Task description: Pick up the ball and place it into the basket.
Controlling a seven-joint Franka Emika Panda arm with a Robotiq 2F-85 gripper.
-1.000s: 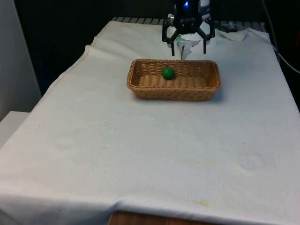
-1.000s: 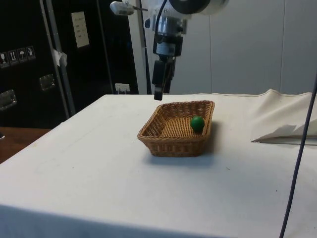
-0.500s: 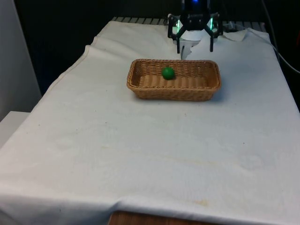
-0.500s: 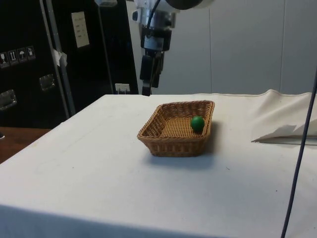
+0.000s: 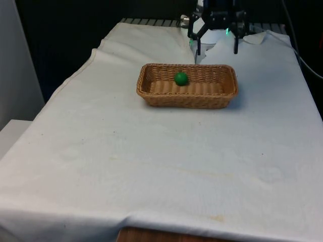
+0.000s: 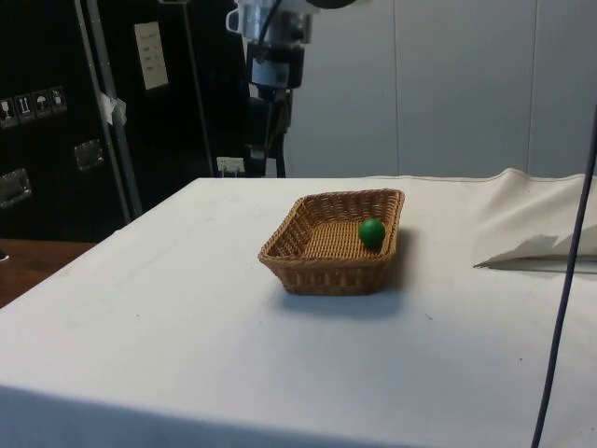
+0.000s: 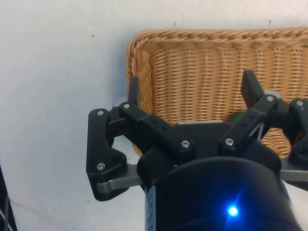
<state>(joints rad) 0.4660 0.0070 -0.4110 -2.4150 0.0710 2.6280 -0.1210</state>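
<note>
green ball sits inside the wicker basket on the counter; end effector hangs above the basket, fingers spread wide, holding nothing

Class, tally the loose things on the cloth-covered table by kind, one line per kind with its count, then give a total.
Green ball: 1
Wicker basket: 1
Total: 2
</note>
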